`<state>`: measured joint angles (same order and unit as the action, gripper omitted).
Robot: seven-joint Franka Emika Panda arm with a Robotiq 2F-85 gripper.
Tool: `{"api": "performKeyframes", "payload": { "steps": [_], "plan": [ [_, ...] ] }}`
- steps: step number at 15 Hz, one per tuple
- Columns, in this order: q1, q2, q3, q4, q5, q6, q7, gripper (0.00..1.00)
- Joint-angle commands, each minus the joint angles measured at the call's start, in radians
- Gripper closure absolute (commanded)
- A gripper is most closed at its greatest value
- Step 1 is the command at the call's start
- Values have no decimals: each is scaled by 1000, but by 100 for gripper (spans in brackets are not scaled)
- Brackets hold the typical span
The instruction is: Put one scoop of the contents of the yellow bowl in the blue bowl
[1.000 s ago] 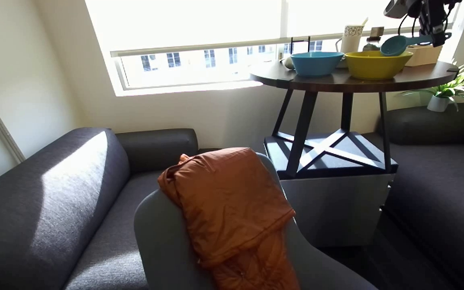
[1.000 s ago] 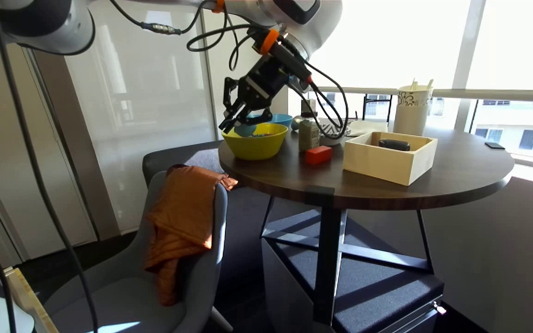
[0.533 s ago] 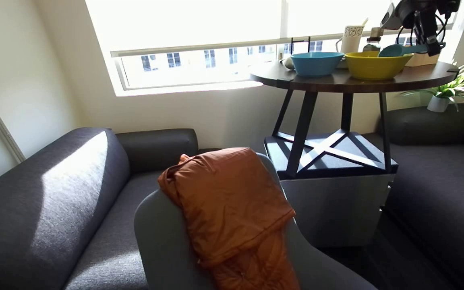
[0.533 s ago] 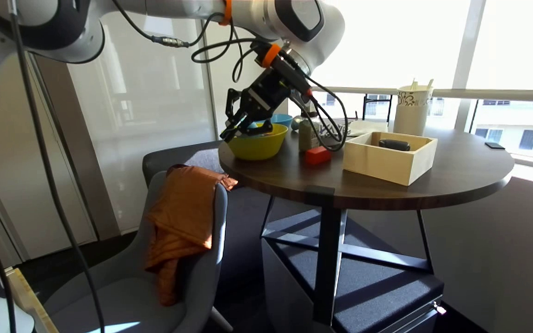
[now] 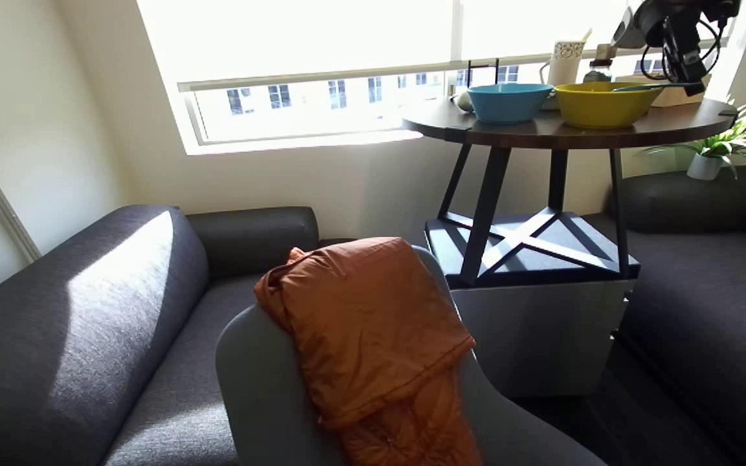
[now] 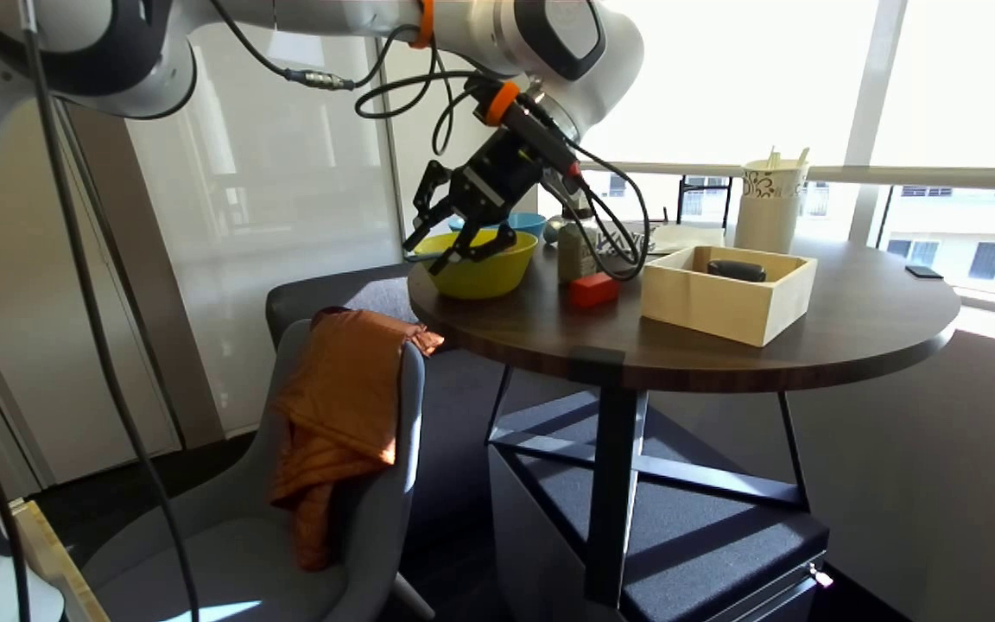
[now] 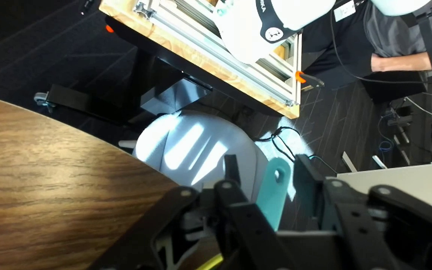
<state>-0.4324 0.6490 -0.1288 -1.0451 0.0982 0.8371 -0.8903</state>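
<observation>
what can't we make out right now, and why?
Contents of the yellow bowl: behind its wall in an exterior view; jaws and bottom edge block them in the wrist view.
Load, if any, in the scoop: jaws hide all but its handle in the wrist view.
Inside of the blue bowl: behind its wall in an exterior view.
Rest of the person: cut off by the wrist view's right edge.

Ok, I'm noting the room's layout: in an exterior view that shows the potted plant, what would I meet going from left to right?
From the left: sunlit grey sofa, orange garment, blue bowl, yellow bowl, potted plant.
</observation>
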Motion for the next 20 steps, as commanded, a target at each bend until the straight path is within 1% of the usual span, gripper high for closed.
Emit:
{"api": "performKeyframes", "payload": {
  "steps": [1,2,3,5,6,7,10,13,14,17,20],
  "plan": [
    [-25,-1,21,28,31,1,48,26],
    [-27,-2,20,32,30,1,51,18],
    [-31,-1,18,49,31,2,56,12],
    [-46,-9,8,123,42,17,91,1],
    [-56,-26,4,147,45,27,99,0],
    [-49,-70,-16,127,44,47,96,0],
    [-69,-176,-36,111,47,88,125,0],
    [-90,-297,-44,55,71,181,113,0],
    [-83,-216,-42,130,31,114,92,0],
    [-95,-282,-42,107,43,145,92,0],
    [-93,-283,-42,84,46,158,92,0]
  ]
}}
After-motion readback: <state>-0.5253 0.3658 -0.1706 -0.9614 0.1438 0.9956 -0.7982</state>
